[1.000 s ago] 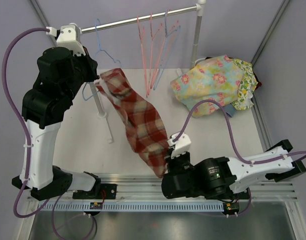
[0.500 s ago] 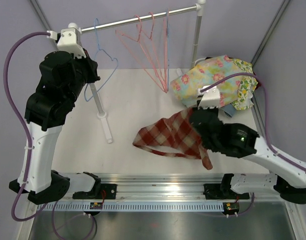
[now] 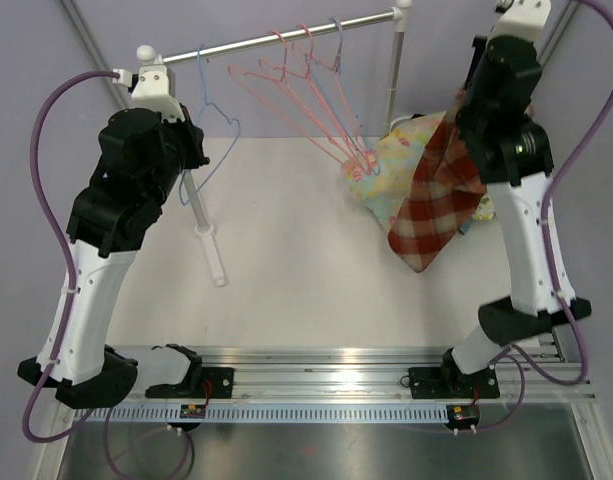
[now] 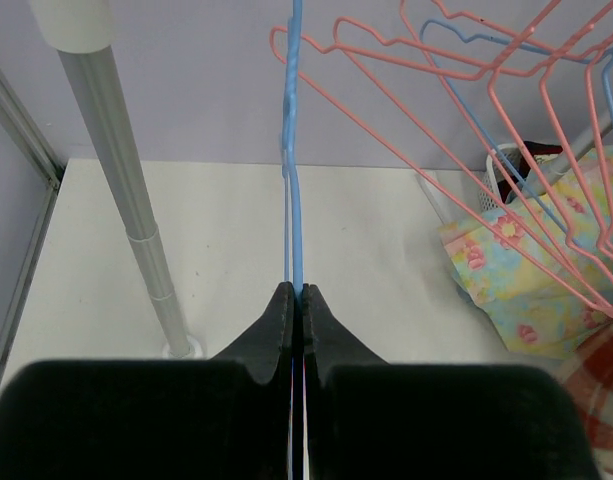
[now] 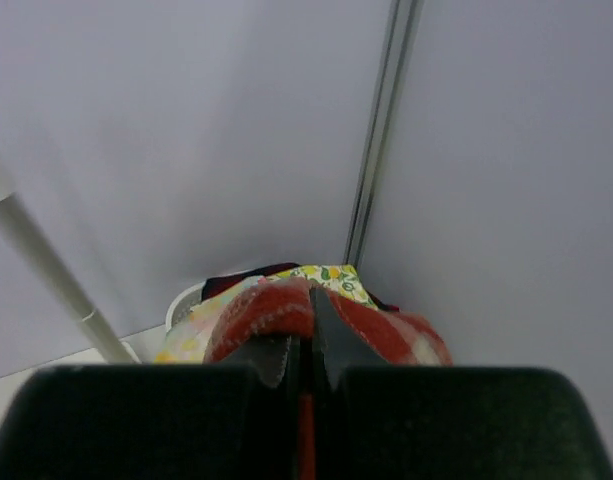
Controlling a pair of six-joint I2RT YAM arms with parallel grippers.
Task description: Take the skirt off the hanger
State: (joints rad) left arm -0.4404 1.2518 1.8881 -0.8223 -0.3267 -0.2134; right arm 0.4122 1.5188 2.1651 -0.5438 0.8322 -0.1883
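The red plaid skirt [image 3: 431, 205] hangs free in the air at the back right, clear of every hanger. My right gripper [image 5: 306, 300] is shut on its top edge [image 5: 261, 310], held high by the right wall; the cloth dangles in front of the floral pile. The blue wire hanger [image 3: 208, 120] hangs bare from the rail at the left. My left gripper [image 4: 297, 292] is shut on its sloping shoulder wire [image 4: 296, 150], the jaws pressed together around it.
The clothes rail [image 3: 276, 40] crosses the back, on a left post [image 4: 126, 200] and a right post [image 3: 391, 70]. Several pink and blue hangers [image 3: 316, 110] hang slanted towards the right. A pile of floral clothes [image 3: 396, 165] lies at the back right.
The skirt came off the blue hanger. My right arm carried it from the front of the table up to the back right. The pink hangers swung to the right.
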